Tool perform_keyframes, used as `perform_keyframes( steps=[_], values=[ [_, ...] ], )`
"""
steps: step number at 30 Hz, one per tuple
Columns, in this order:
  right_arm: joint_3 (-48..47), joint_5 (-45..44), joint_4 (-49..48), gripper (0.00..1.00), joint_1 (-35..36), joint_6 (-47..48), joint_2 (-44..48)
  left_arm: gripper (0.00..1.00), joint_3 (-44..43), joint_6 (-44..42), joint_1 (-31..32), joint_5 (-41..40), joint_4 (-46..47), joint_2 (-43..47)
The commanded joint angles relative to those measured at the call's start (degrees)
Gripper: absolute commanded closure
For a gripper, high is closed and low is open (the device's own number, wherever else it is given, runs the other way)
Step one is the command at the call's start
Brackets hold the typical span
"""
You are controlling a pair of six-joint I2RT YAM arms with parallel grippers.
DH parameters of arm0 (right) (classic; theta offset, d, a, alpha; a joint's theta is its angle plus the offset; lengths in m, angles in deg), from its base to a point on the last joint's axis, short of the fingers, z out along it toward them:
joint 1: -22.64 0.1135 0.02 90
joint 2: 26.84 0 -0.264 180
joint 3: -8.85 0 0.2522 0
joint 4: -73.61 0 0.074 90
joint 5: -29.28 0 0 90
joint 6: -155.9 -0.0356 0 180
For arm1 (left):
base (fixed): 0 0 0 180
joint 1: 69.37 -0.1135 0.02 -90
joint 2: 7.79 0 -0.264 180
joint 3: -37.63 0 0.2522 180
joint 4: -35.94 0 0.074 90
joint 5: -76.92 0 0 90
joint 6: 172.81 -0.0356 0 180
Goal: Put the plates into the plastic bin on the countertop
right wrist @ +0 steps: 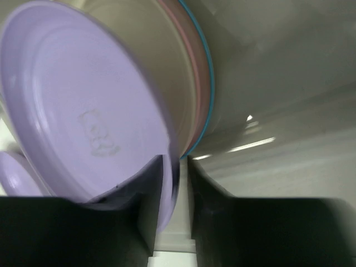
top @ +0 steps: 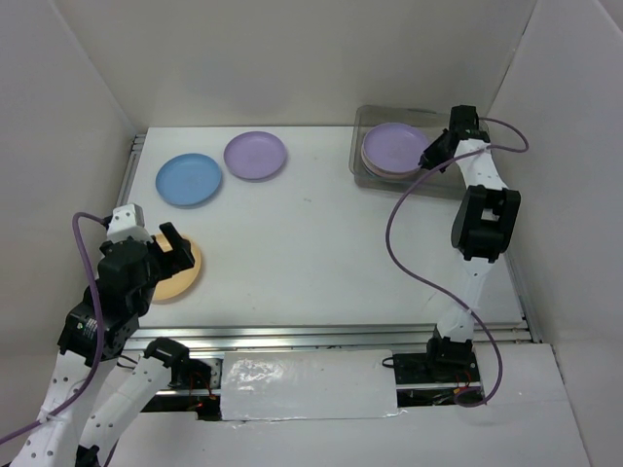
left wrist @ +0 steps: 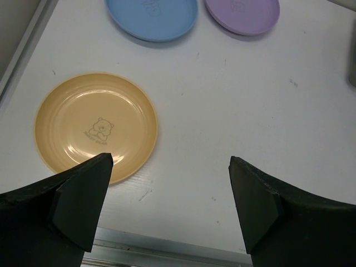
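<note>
White countertop [top: 321,243], white walls [top: 292,58]; left jaws wide by orange plate [left wrist: 95,127]; right jaws clamp lavender plate [right wrist: 72,100]

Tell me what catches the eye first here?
The right end effector pinches the rim of a lavender plate atop a stack in the bin at the far right. Near left, the left end effector hangs open over an orange plate's edge, with a blue plate and a second lavender plate loose on the table beyond.
</note>
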Motion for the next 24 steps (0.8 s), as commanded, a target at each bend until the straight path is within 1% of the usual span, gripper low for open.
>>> perform_keyframes(
  steps=[1, 2, 3, 4, 5, 6, 7, 9, 10, 11, 13, 14, 15, 16, 17, 18, 19, 21, 22, 24],
  values=[
    [-5.81, 1.52, -0.3, 0.62, -0.17, -0.21, -1.25, 0.01, 0.17, -0.91, 0.25, 0.09, 2.33, -0.15],
    [-6.77, 0.3, 0.23, 0.48, 0.01, -0.39, -1.52, 0.01, 0.17, -0.82, 0.33, 0.18, 2.41, -0.15],
    [-7.05, -0.49, 1.1, 0.31, 0.09, -0.82, -1.35, 0.01, 0.17, -0.82, 0.25, 0.09, 2.33, -0.24],
    [-7.05, -1.02, 1.11, 0.24, 0.18, -0.92, -1.08, 0.01, 0.26, -0.82, 0.25, 0.18, 2.41, -0.15],
    [-6.61, -1.38, 0.76, 0.2, 0.36, -1.09, 0.49, 0.01, 0.26, -0.82, 0.25, 0.18, 2.41, -0.15],
    [-6.43, -1.64, 0.5, 0.01, 0.62, -1.01, 1.46, 0.01, 0.26, -0.82, 0.33, 0.18, 2.41, -0.24],
    [-5.91, -1.47, 0.15, 0.0, 0.88, -0.83, 2.77, 0.01, 0.26, -0.91, 0.25, 0.26, 2.41, -0.24],
    [-3.28, -1.99, -1.69, 0.0, 2.63, 0.39, 8.83, 0.01, 0.17, -0.91, 0.33, 0.27, 2.5, -0.41],
    [-0.05, -2.87, -2.4, 0.0, 3.95, 0.92, 11.37, 0.01, 0.17, -0.91, 0.33, 0.27, 2.42, -0.41],
    [1.98, -4.01, -3.8, 0.0, 5.53, 1.71, 17.58, 0.01, 0.0, -0.73, 0.33, 0.18, 2.33, -0.41],
    [7.08, -7.96, -7.23, 0.0, 12.8, 4.0, 23.76, 0.01, -0.27, 0.14, 0.33, -1.66, 1.45, -0.32],
    [12.41, -8.06, -8.46, 0.0, 15.62, 4.88, 29.1, 0.01, -0.36, 0.41, 0.25, -2.45, 1.01, 0.02],
    [14.9, -7.8, -10.3, 0.0, 21.13, 5.58, 31.15, 0.01, -0.36, 0.76, 0.33, -4.11, 1.01, 0.46],
    [17.27, -5.62, -11.01, 0.0, 23.8, 5.33, 32.74, 0.01, -0.36, 1.29, 0.33, -5.0, 0.75, 0.55],
    [22.08, -4.82, -11.98, 0.0, 26.61, 5.06, 34.93, 0.01, -0.62, 2.16, 0.25, -5.97, 0.05, 0.38],
    [24.83, -4.55, -14.86, 0.0, 29.6, 3.32, 35.74, 0.01, -0.88, 2.69, 0.25, -8.06, -0.57, -0.4],
    [30.34, -3.33, -17.58, 0.0, 35.46, 2.35, 36.27, 0.01, -1.23, 4.26, 0.25, -9.39, -1.44, -1.11],
    [33.11, -1.39, -22.77, 0.0, 41.2, -0.89, 35.05, 0.01, -2.72, 6.29, 0.07, -12.37, -4.69, -2.51],
    [32.68, -1.21, -23.93, 0.0, 46.45, -1.87, 31.04, 0.01, -3.08, 8.48, -0.02, -15.44, -5.75, -2.61],
    [29.27, 0.02, -24.47, 0.0, 51.14, -4.24, 25.14, 0.01, -4.04, 10.77, -0.89, -18.18, -8.73, -1.48]
  ],
)
